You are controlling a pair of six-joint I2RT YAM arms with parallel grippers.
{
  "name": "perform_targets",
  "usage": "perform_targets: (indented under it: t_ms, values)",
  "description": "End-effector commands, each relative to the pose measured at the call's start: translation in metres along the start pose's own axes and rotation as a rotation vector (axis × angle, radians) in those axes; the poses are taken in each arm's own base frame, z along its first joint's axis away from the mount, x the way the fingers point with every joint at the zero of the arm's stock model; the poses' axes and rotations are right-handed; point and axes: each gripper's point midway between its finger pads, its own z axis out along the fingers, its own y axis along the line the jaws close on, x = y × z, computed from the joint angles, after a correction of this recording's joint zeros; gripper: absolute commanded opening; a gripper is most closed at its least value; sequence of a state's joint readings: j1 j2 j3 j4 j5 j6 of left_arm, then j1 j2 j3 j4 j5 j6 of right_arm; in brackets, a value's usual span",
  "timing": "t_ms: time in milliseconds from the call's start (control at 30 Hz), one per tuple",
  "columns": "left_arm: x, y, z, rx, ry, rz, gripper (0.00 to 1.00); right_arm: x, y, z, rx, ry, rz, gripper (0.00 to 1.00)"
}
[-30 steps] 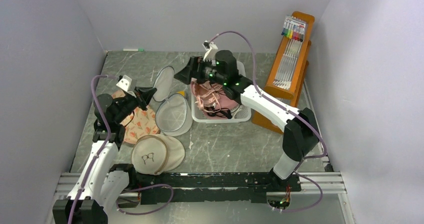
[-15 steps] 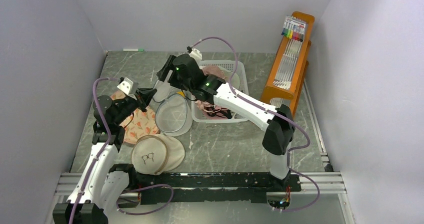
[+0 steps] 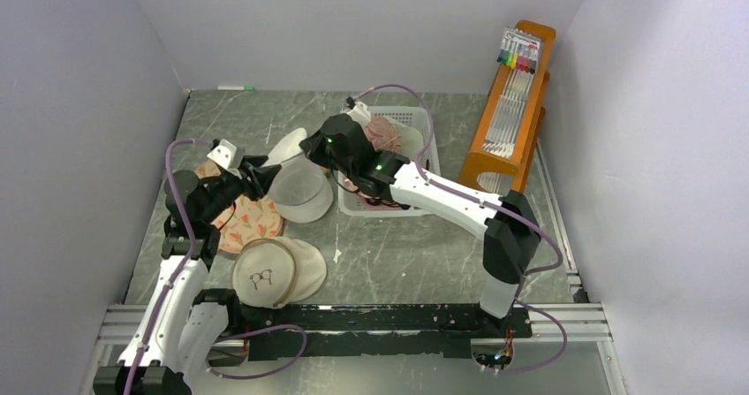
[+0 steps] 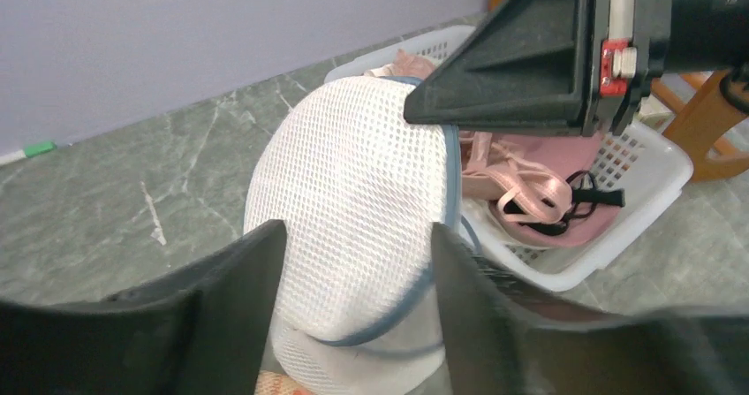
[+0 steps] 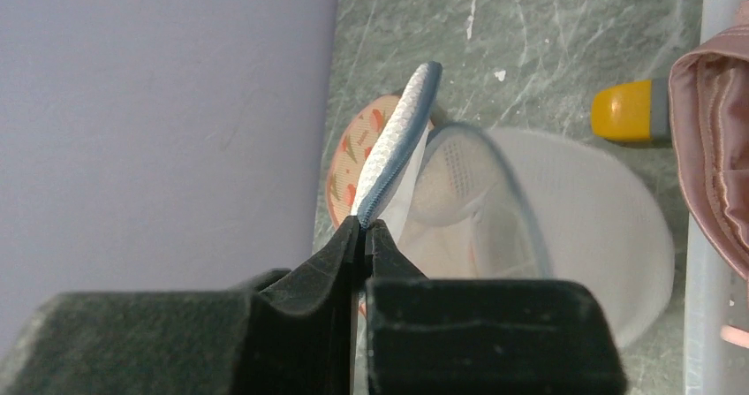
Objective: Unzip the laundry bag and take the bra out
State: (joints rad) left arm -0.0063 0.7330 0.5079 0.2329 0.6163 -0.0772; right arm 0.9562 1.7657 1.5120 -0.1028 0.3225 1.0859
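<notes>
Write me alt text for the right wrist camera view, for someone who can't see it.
Shut black jaws pinch the blue-edged rim of the white mesh laundry bag, held edge-on above a grey marble table. The pink bra shows at the right edge, beside a yellow object.

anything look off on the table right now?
Laundry bag gapes open, its round flap pinched edge-on in the right gripper. The bra lies bunched in the white basket, straps tangled. Nothing looks spilled or damaged.
</notes>
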Motion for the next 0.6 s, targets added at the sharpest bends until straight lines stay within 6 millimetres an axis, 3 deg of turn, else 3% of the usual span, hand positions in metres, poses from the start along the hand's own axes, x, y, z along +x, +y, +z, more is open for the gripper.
perform_targets:
  t_ms: [0,33,67,400,467,567]
  values:
    - [-0.03,0.001,-0.007,-0.036,-0.083,0.047,0.88,-0.014,0.013,-0.009,-0.091,-0.062,-0.012,0.0]
    - [-0.034,0.001,-0.009,-0.041,-0.094,0.05,0.97,-0.011,0.012,-0.01,-0.1,-0.056,-0.023,0.0]
    - [-0.037,0.001,-0.011,-0.051,-0.103,0.053,0.99,-0.009,0.01,-0.011,-0.104,-0.052,-0.029,0.0]
    - [-0.059,0.03,-0.04,-0.304,-0.187,0.08,0.96,0.007,-0.029,-0.015,-0.079,-0.069,-0.064,0.0]
    - [-0.06,0.032,-0.043,-0.324,-0.193,0.083,0.96,0.012,-0.041,-0.016,-0.047,-0.064,-0.077,0.06]
    - [-0.06,0.034,-0.045,-0.342,-0.194,0.074,0.96,0.016,-0.061,-0.019,0.008,-0.053,-0.119,0.25]
